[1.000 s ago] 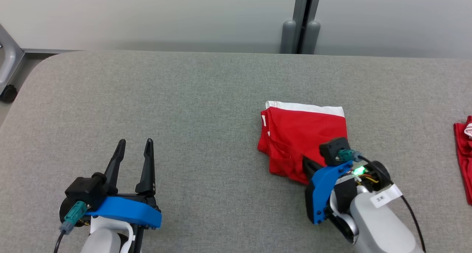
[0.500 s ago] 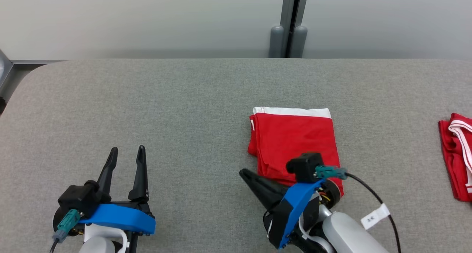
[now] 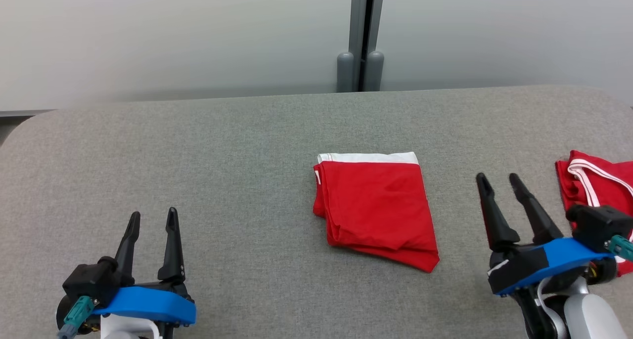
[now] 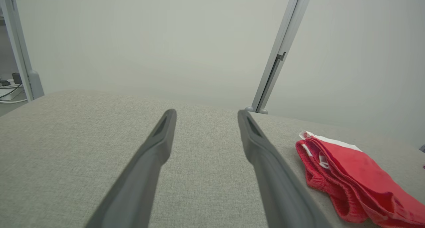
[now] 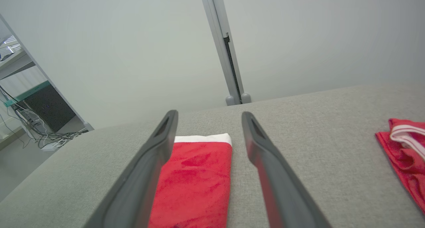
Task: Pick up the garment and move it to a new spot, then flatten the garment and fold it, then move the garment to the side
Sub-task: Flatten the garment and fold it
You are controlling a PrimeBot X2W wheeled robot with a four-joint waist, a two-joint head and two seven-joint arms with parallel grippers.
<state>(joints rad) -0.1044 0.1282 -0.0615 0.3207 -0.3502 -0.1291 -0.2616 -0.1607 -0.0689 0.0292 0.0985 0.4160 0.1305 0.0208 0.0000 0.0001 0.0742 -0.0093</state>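
The folded red garment (image 3: 376, 208) lies flat mid-table on the grey table (image 3: 237, 146), its white band along the far edge. The left gripper (image 3: 153, 213) is at the near left, jaws apart and empty. The right gripper (image 3: 497, 177) is right of the garment, not touching it, jaws apart and empty. A second red garment (image 3: 591, 186) lies at the right edge.
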